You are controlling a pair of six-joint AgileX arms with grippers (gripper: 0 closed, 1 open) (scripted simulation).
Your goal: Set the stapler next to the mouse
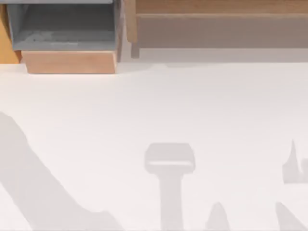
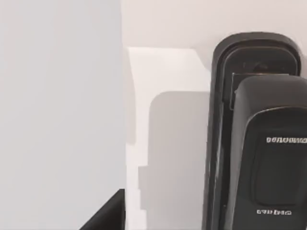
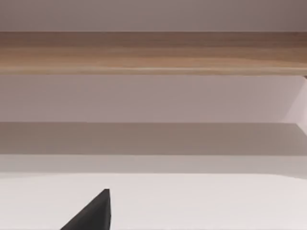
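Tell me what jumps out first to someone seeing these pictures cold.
The black stapler looms close in the left wrist view, lying on the white table. From above, grey shadows stretch across the near part of that table, and a grey open box with a wooden front sits at the far left edge. A long wooden shelf runs along the far right; it also spans the right wrist view.

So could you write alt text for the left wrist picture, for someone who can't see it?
A black stapler lies on a white table, seen close up from a camera on the robot's left arm. A dark corner of the arm's own hardware pokes in at the picture's edge.
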